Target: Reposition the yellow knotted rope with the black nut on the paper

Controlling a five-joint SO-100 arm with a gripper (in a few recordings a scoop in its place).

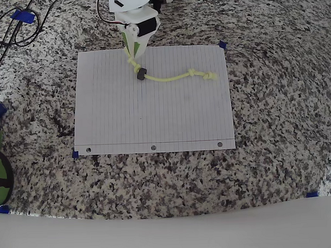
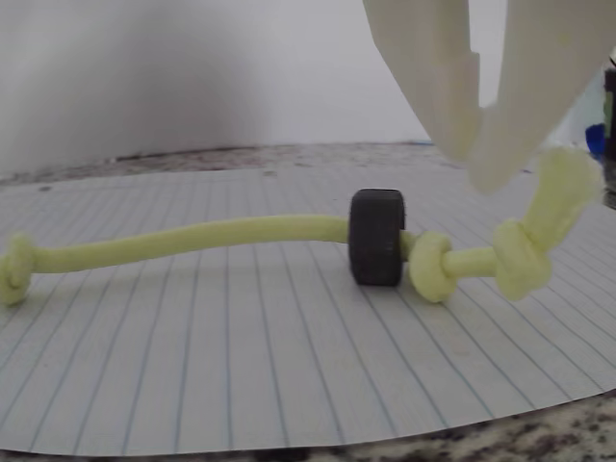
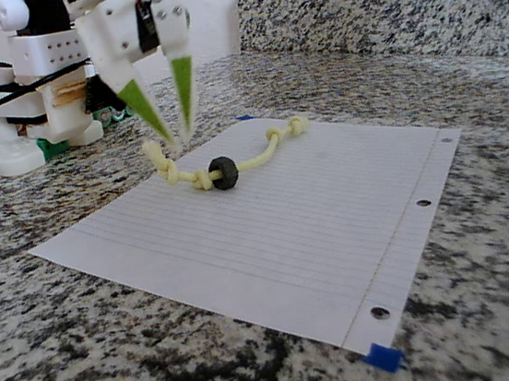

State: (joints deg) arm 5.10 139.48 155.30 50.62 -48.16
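Granite counter bears the paper (image 1: 154,119); the yellow knotted rope (image 1: 172,77) lies toward its 12 o'clock edge, the black nut (image 1: 141,74) threaded on. The gripper (image 3: 174,137), barely parted and empty, is beside the frayed end; a shallow pinch could slip off.

The yellow knotted rope (image 1: 169,77) lay in a shallow curve across the upper part of the paper (image 1: 154,119) in your overhead view, knots bunched at both ends. The black nut (image 1: 141,75), a small dark ring standing on edge, sat threaded on the cord just beside the knots at its left end. In your wrist view that frayed end (image 2: 568,188) lifted off the sheet. The white lined sheet lay flat, three punched holes along its near long edge.
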